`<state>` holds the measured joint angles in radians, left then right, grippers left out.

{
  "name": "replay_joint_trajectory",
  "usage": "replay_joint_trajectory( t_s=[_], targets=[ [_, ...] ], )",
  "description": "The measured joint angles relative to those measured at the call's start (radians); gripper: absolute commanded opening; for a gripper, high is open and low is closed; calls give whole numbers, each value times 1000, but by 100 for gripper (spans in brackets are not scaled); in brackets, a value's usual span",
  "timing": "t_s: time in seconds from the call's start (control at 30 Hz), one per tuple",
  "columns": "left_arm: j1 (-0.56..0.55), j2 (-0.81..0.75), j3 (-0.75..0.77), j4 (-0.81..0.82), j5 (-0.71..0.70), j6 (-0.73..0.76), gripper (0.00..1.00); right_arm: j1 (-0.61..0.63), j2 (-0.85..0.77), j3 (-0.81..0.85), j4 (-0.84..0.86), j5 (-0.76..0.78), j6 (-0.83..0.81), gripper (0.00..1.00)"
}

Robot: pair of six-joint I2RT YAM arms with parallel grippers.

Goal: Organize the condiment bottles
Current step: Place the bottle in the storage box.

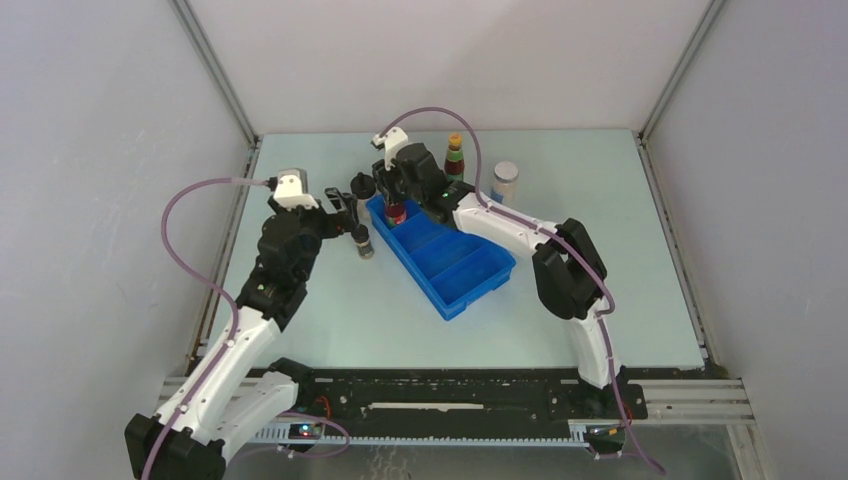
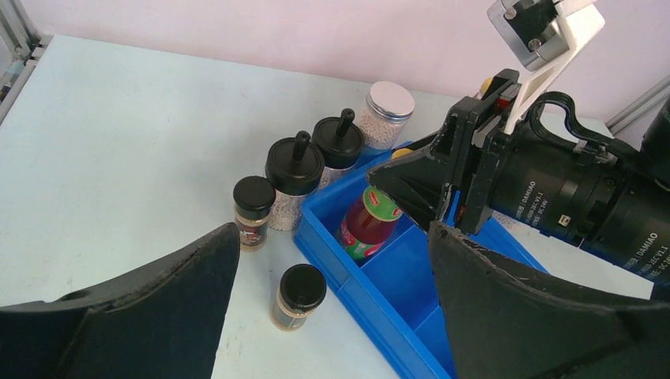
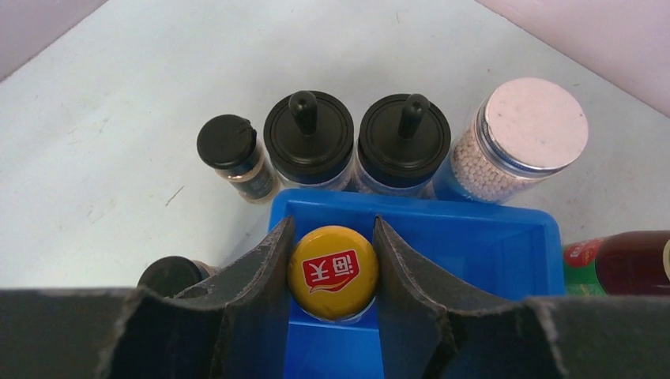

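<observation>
While right pincer (image 3: pixel 332 230) clamps it, the round-capped bottle (image 3: pixel 333 275) gleams.

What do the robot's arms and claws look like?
The left arm and right arm are white tubes with chunky black joints, each trailing a thin purple cable. The left gripper and right gripper have broad matte black wedge fingers. The right wrist shows white DAMIAO lettering and a white camera bracket.

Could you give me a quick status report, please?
Right end effector shut on red bottle, inside end compartment of blue tray. Left end effector open, by short jar. Other jars outside tray wall.
</observation>
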<state>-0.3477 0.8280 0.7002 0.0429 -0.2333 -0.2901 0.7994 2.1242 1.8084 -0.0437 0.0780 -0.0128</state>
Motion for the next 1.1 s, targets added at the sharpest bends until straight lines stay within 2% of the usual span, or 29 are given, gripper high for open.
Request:
replay_joint_trajectory(
  t_s=[0.1, 0.13, 0.2, 0.27, 0.47, 0.77, 0.97, 1.1],
  targets=[
    [-5, 0, 0, 0, 0, 0, 96, 6, -10, -16, 5, 8, 0, 43],
    [-6, 0, 0, 0, 0, 0, 97, 9, -11, -18, 6, 10, -1, 51],
    [-8, 0, 0, 0, 0, -1, 99, 14, -13, -23, 11, 17, -1, 63],
    [-10, 0, 0, 0, 0, -2, 100, 20, -17, -24, 16, 20, -3, 69],
    [-12, 0, 0, 0, 0, -2, 100, 29, -41, -24, 29, 23, -10, 76],
    [-13, 1, 0, 0, -2, -2, 100, 27, -53, 11, 2, 42, -24, 77],
    [-13, 3, 0, 0, -4, -2, 100, 0, -53, 140, -62, 42, -24, 80],
    [-13, 3, 0, 0, -5, 0, 100, -28, -21, 317, -126, 40, -19, 81]
  ],
)
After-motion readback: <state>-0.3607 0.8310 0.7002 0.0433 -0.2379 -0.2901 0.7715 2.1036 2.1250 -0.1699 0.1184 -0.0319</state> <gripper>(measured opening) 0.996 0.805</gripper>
